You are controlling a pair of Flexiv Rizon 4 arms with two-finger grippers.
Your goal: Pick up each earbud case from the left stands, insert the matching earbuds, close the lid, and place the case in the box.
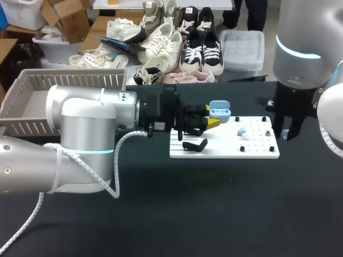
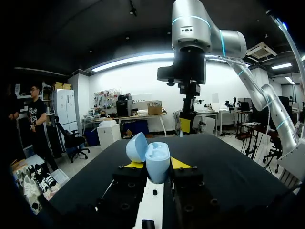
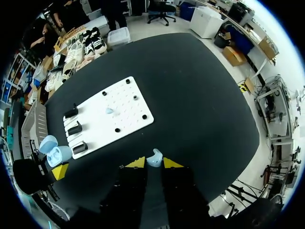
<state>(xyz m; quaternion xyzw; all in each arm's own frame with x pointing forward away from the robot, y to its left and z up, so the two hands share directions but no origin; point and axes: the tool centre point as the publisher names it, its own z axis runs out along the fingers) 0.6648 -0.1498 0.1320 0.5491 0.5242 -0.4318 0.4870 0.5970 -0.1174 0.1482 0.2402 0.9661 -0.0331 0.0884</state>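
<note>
My left gripper (image 1: 212, 122) is shut on a light blue earbud case (image 1: 218, 112), held well above the white pegboard (image 1: 257, 150). In the left wrist view the case (image 2: 156, 163) sits between the yellow tips with its lid (image 2: 137, 147) swung open. Off the board's right end, my right gripper (image 1: 286, 133) points down, raised above the table. It is shut on a small light blue earbud (image 3: 154, 158). A second earbud (image 3: 109, 110) rests on a peg near the board's middle. Three black stands (image 3: 75, 128) line the board's left end.
A slatted grey basket (image 1: 64, 81) stands at the table's far left, behind my left arm. Black pegs (image 1: 272, 149) stick up near the pegboard's corners. Dark tabletop (image 1: 214, 203) stretches in front of the board.
</note>
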